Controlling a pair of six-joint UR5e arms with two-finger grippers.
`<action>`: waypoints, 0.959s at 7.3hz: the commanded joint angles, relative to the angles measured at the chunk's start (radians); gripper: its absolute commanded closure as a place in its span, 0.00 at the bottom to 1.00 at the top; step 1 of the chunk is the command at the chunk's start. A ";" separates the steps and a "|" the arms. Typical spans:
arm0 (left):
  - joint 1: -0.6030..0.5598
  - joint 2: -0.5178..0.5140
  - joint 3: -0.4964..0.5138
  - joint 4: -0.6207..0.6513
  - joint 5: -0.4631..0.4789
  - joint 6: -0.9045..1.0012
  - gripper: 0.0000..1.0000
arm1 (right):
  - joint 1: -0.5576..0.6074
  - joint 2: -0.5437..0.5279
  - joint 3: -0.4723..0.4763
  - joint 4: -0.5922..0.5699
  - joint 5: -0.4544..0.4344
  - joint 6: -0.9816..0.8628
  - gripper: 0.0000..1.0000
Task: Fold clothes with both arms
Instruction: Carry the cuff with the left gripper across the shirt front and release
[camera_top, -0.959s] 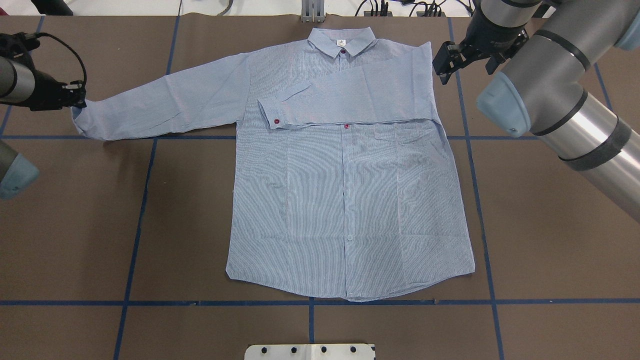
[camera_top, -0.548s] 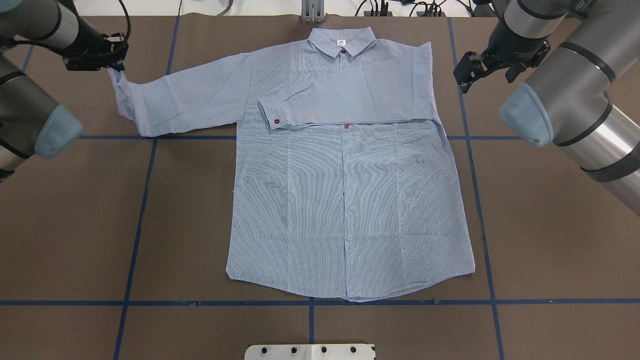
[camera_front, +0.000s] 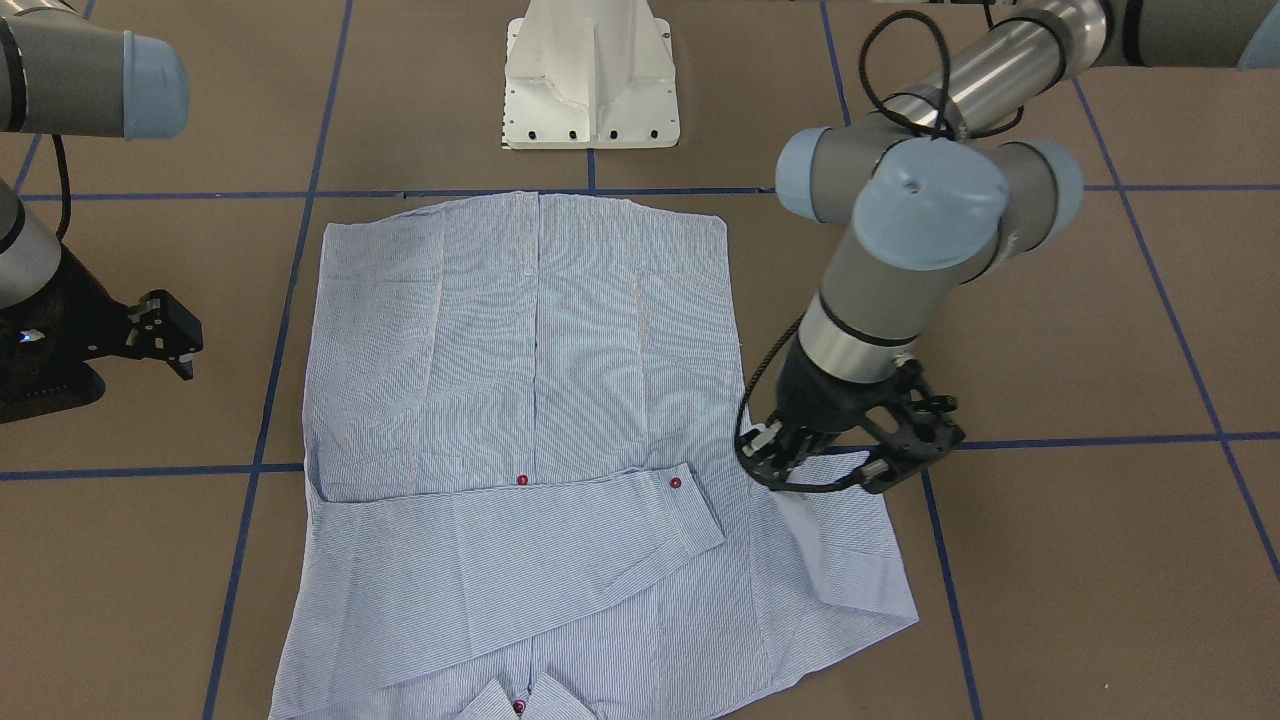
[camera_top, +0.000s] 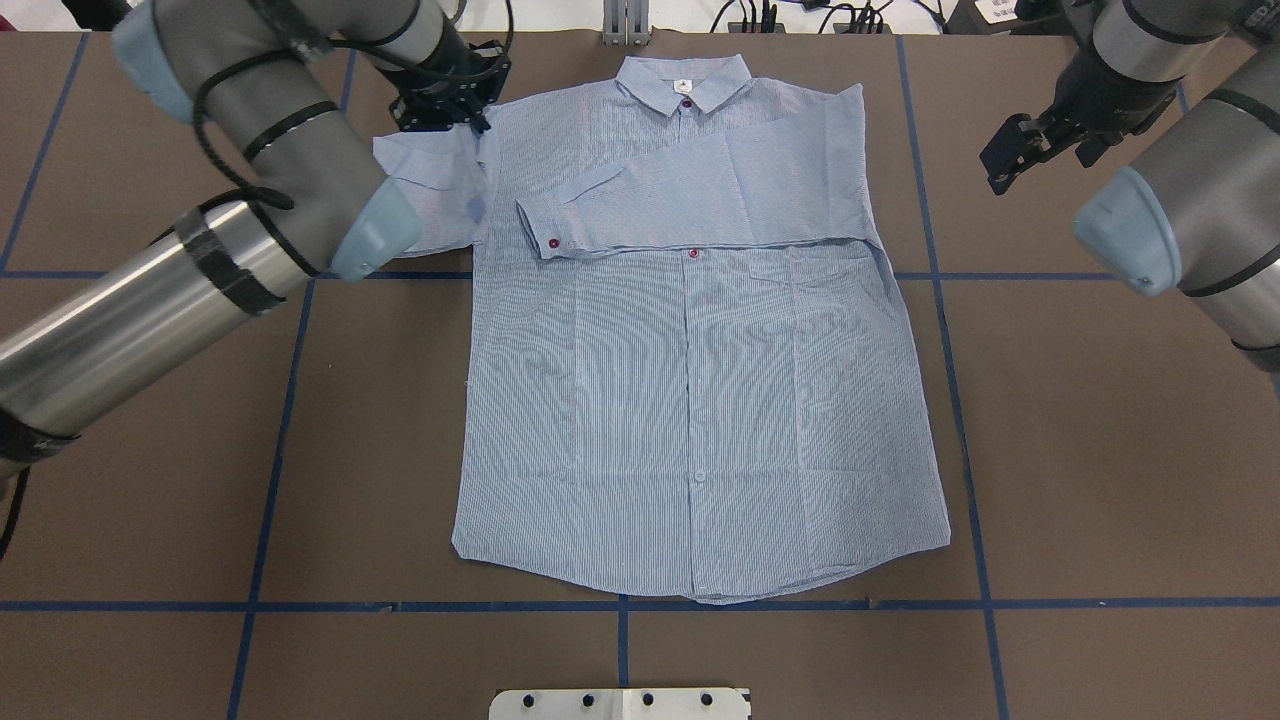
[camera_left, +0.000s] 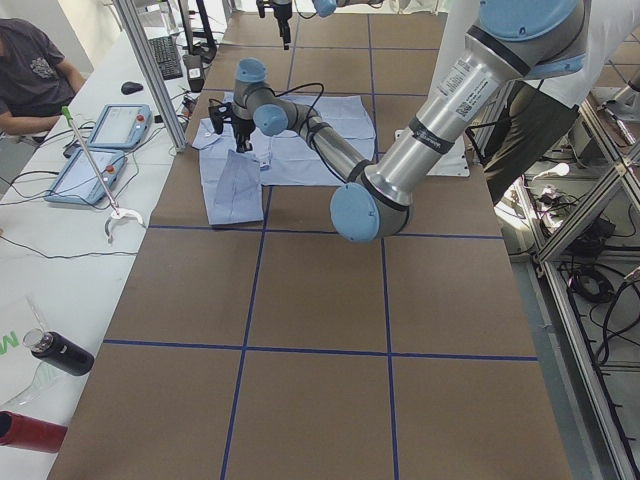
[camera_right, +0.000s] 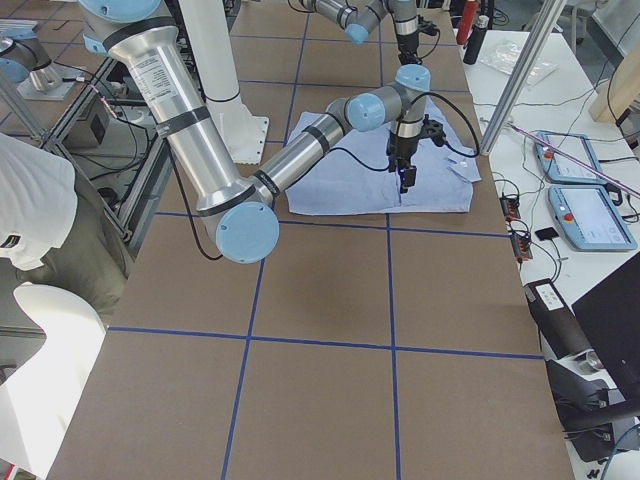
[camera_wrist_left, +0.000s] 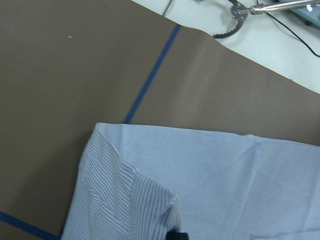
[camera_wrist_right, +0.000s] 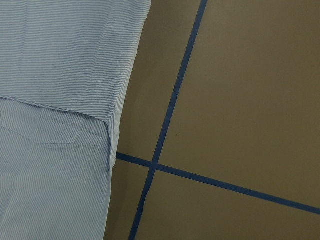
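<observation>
The striped light blue shirt lies flat, front up, collar at the far edge. One sleeve is folded across the chest. My left gripper is shut on the cuff of the other sleeve, held well above the table beside the shoulder; that sleeve is doubled over itself. In the left wrist view the cloth rises to the fingers at the bottom edge. My right gripper hovers open and empty beyond the shirt's other side. The shirt's edge shows in the right wrist view.
Brown table cover with blue tape grid lines. The white pedestal base stands at the near edge by the hem. A side bench holds tablets and bottles; a seated person is at the bench and another person stands beside the table.
My left gripper has carried the sleeve cuff from the far left in to the shirt's shoulder, doubling the sleeve. My right gripper has drawn away to the right.
</observation>
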 joint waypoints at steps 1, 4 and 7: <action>0.044 -0.144 0.122 -0.066 0.001 -0.048 1.00 | 0.043 -0.008 -0.003 -0.003 0.060 -0.006 0.00; 0.044 -0.252 0.132 -0.068 -0.009 -0.124 1.00 | 0.047 -0.010 -0.009 -0.006 0.059 -0.008 0.00; 0.093 -0.269 0.132 -0.084 -0.007 -0.160 1.00 | 0.052 -0.013 -0.010 -0.009 0.062 -0.008 0.00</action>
